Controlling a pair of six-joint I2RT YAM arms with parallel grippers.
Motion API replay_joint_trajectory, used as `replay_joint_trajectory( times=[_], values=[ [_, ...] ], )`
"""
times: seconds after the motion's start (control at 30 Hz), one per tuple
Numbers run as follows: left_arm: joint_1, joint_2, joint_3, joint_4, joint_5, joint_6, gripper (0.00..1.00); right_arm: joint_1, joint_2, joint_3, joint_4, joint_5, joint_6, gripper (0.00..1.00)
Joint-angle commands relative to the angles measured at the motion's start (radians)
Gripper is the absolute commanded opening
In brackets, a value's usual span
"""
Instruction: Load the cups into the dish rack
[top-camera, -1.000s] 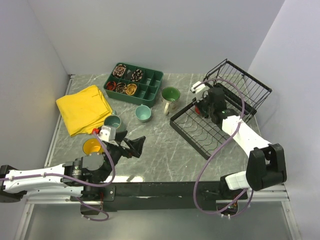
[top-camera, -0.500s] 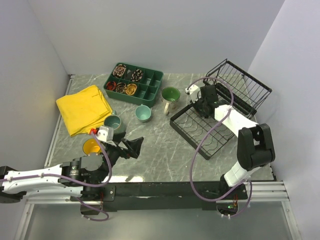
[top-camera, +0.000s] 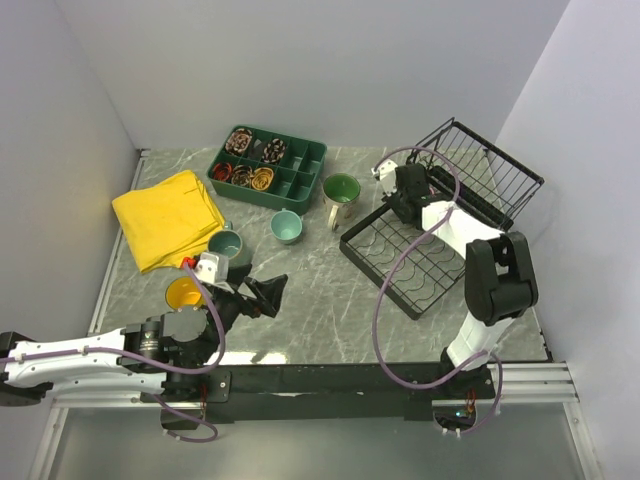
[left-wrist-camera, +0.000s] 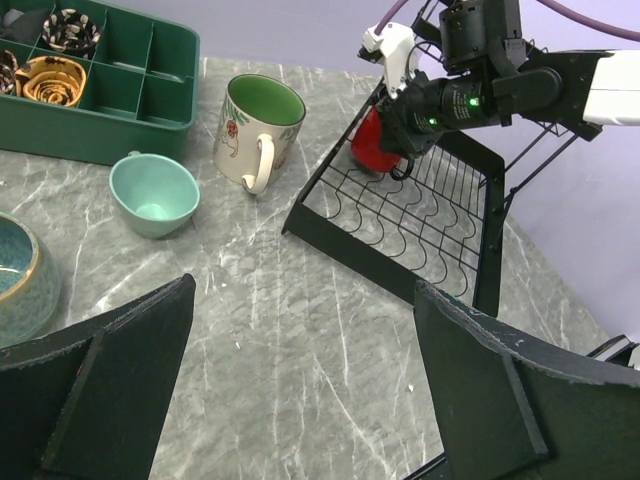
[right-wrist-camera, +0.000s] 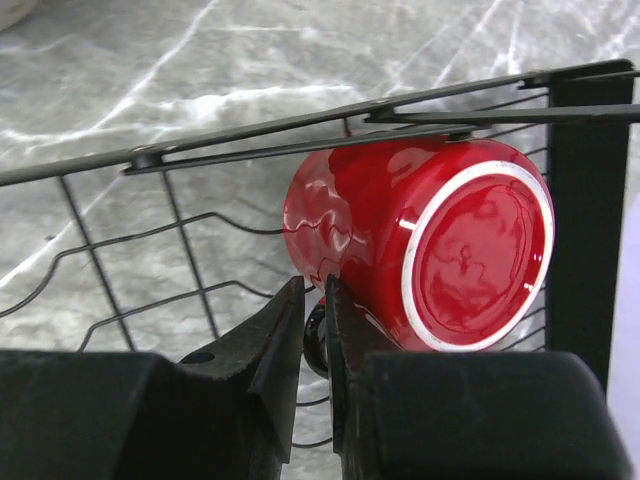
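Spreading under everything, the grey marbled bench (top-camera: 330, 300) carried the black wire dish rack (top-camera: 487, 172) on its right side, with a yellow cloth (top-camera: 170, 215) and a green tray (top-camera: 268, 168) to the left and back; four cups stood on the stone outside the rack: the cream mug (top-camera: 340, 198) near its corner, the pale teal cup (top-camera: 286, 227) and grey-green mug (top-camera: 228, 245) nearer the cloth, the yellow mug (top-camera: 186, 294) close to the left arm; the red mug (right-wrist-camera: 420, 250) lay on its side on the rack's slotted base, bottom toward the wrist camera; the right gripper (right-wrist-camera: 313, 300) was pinched nearly shut on what looked like its handle; the left gripper (left-wrist-camera: 303, 330) hung wide open and empty above the bench; glazed ceramic is probably rigid, slick and chip-prone, so the handle or rim wall seemed the safest hold.
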Motion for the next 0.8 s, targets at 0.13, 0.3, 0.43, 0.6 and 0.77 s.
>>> replay_joint_trajectory(
  times=[0.13,0.3,0.43,0.6,0.77],
  values=[
    [-0.004,0.013,0.035,0.026,-0.004,0.008,0.96,-0.007,0.048,0.066,0.071,0.116,-0.002,0.22],
    [-0.006,0.017,0.032,0.034,-0.001,0.006,0.96,-0.008,0.061,0.064,0.099,0.161,-0.013,0.23],
    [-0.006,0.019,0.029,0.034,0.000,0.000,0.96,-0.011,0.065,0.069,0.119,0.181,-0.005,0.25],
    [-0.004,0.020,0.030,0.032,0.003,-0.020,0.96,-0.013,0.059,0.078,0.108,0.158,-0.003,0.26],
    [-0.004,0.017,0.027,0.044,0.002,-0.041,0.96,-0.013,-0.062,0.063,0.038,0.022,0.015,0.26]
  ],
)
